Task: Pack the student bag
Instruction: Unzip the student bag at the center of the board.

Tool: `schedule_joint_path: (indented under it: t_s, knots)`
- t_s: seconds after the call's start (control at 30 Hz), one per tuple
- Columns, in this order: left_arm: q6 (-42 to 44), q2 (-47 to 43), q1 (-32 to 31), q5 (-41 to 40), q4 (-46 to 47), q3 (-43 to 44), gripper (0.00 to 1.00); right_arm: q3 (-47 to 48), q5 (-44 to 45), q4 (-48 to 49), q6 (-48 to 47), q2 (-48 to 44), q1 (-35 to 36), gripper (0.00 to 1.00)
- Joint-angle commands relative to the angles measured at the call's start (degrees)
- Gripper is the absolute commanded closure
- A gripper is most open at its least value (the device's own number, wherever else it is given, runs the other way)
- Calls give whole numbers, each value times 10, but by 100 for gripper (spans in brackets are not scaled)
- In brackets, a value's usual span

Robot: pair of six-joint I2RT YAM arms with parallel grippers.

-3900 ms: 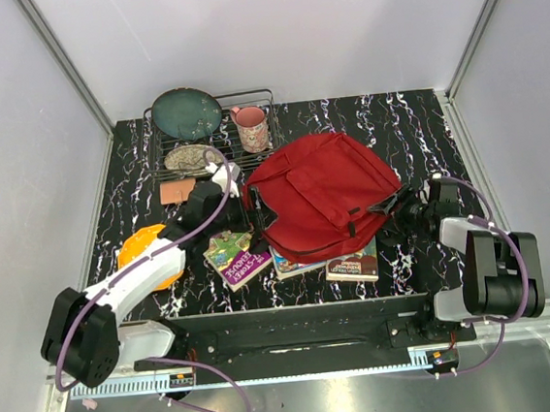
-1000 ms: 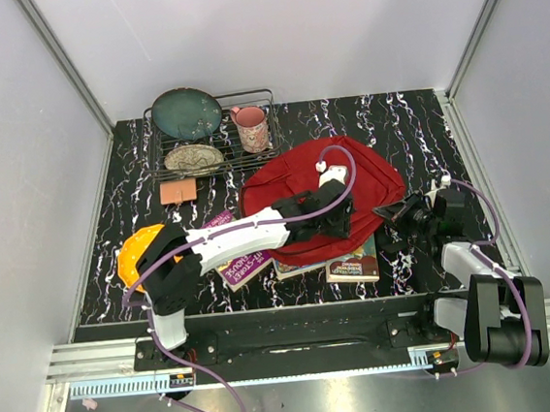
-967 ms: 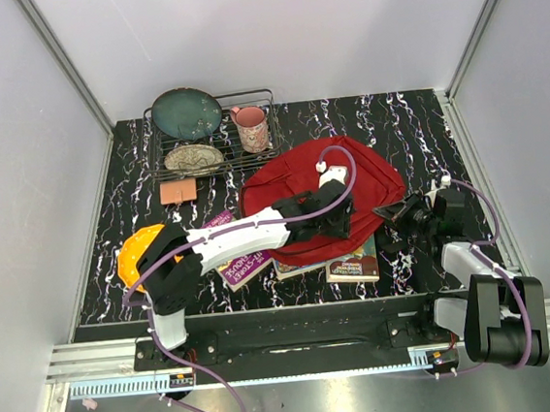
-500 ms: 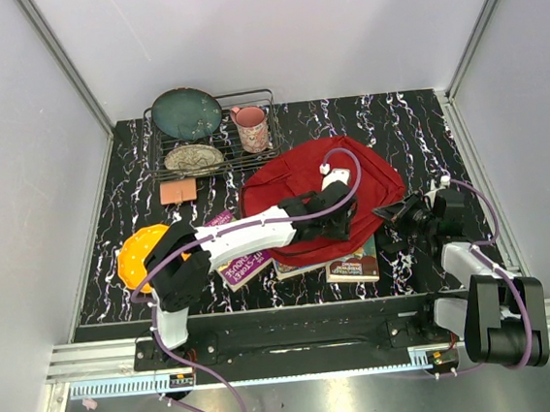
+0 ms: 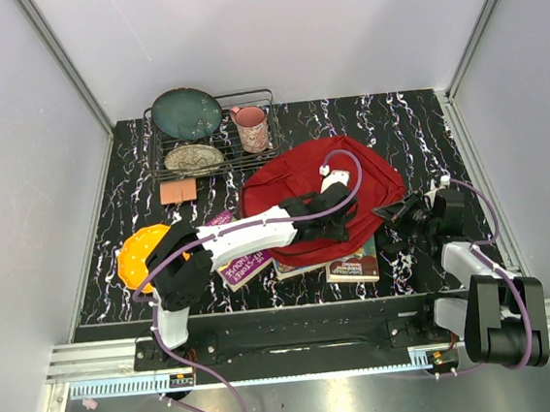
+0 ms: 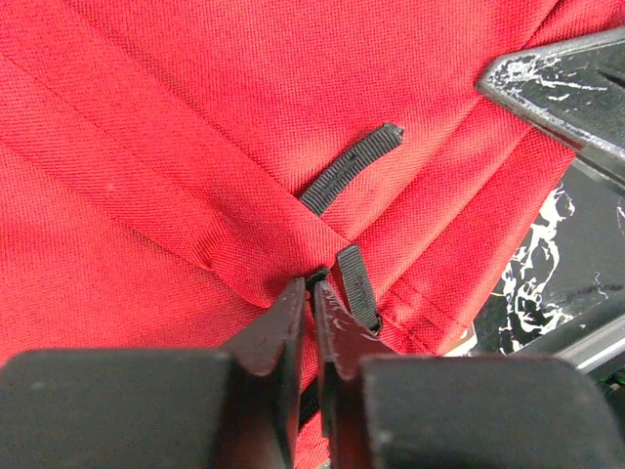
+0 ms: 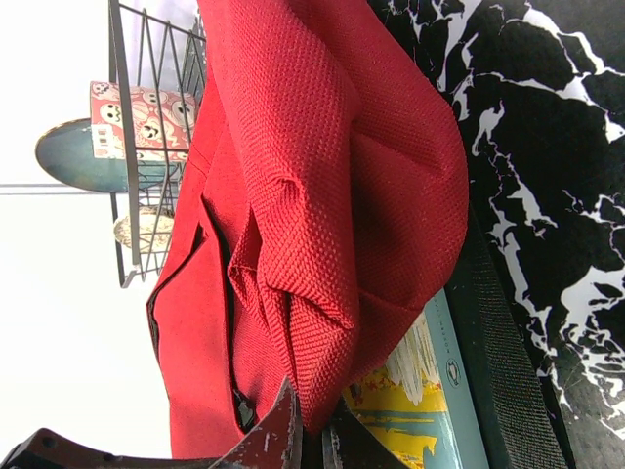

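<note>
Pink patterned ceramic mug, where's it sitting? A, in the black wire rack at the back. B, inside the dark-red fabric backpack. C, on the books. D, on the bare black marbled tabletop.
A: the pink patterned ceramic mug stands in the black wire rack, beside the dark green plate.

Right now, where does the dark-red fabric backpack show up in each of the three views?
Top external: dark-red fabric backpack lies just right of centre on the table.
Left wrist: it fills most of the frame, above the fingers.
Right wrist: it runs top to bottom through the middle.
Shared landmark: black-and-white marbled tabletop, at the right edge in both wrist views.
</note>
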Motion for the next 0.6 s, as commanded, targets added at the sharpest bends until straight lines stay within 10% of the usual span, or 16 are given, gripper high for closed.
schedule_joint_path:
  t_s: [0.0,0.37,0.57]
  knots:
    - [5,4,-3,-4,7,25,93,25,-28,9,-6,-12,8,98]
    - [10,10,-3,2,12,22,100,28,-30,8,-6,-9,8,97]
    - [12,10,-3,13,21,19,75,30,-30,4,-8,-7,8,96]
